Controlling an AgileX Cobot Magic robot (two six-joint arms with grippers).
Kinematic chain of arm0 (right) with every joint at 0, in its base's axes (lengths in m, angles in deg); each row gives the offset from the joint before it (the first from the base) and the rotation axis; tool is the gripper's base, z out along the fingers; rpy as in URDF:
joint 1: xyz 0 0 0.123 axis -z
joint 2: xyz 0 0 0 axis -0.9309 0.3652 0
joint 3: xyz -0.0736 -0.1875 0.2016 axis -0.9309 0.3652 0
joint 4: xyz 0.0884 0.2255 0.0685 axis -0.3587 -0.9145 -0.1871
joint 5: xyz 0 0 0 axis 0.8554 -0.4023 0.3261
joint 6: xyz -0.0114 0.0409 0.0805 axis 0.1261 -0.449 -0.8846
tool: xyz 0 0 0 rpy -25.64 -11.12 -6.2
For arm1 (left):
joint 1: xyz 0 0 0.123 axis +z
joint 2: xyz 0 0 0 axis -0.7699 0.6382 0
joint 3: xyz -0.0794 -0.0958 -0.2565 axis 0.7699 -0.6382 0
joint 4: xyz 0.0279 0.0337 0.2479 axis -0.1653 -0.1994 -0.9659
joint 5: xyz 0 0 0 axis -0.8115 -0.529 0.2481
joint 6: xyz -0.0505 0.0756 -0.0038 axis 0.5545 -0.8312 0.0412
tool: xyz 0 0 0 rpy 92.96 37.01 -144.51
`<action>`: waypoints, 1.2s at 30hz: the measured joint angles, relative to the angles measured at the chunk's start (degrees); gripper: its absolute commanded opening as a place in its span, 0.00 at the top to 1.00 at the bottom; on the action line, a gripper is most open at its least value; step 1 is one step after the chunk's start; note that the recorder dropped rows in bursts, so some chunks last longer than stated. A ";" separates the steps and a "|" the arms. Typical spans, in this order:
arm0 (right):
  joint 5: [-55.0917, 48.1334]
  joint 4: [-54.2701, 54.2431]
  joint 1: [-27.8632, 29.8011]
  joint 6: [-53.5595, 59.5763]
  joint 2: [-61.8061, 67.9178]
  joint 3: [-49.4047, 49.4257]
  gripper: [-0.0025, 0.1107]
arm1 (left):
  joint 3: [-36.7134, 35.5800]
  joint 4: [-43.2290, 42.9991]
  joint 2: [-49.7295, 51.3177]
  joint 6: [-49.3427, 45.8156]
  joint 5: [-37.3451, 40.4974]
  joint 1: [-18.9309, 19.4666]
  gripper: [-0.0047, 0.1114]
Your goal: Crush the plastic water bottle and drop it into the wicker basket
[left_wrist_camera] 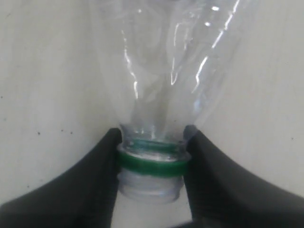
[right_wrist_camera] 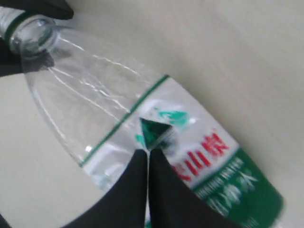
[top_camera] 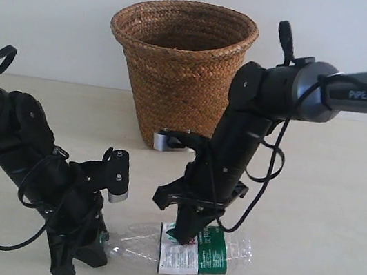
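The plastic water bottle [top_camera: 219, 256] lies on its side on the pale table, with its neck toward my left arm. No cap shows on it: a green ring and a bare threaded mouth [left_wrist_camera: 151, 183] sit between the left fingers. My left gripper [left_wrist_camera: 153, 142] [top_camera: 103, 247] is shut on the neck at that ring. From above, my right gripper [top_camera: 185, 239] [right_wrist_camera: 148, 152] comes down shut, its tips touching the green-and-white label [right_wrist_camera: 199, 156] with red characters. The clear body [right_wrist_camera: 85, 90] looks dented. The wicker basket [top_camera: 179, 74] stands upright behind both arms.
A white wall rises just behind the basket. Black cables [top_camera: 269, 172] hang in loops from the right arm above the bottle. My left arm [top_camera: 22, 140] lies low across the front left of the table [top_camera: 323, 222].
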 measured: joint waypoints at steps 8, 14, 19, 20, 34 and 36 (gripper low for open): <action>-2.55 3.65 0.81 0.45 -8.70 0.42 0.98 | 0.00 0.00 0.00 0.38 0.00 0.00 0.92; -2.78 3.87 0.81 0.86 -9.98 1.82 0.98 | 0.00 0.00 0.00 0.38 0.00 0.00 0.92; 0.20 7.22 0.81 1.08 -9.98 7.11 0.98 | 0.00 0.00 0.00 0.38 0.00 0.00 0.92; 0.89 8.15 0.81 1.08 -9.98 7.99 0.98 | 0.00 0.00 0.00 0.38 0.00 0.00 0.92; 10.02 7.53 0.81 1.32 -2.83 10.80 0.98 | 0.00 0.12 0.00 0.38 0.00 0.00 0.92; 9.65 7.50 0.81 1.21 -1.61 10.36 0.98 | 0.00 0.22 0.00 0.38 0.00 0.00 0.92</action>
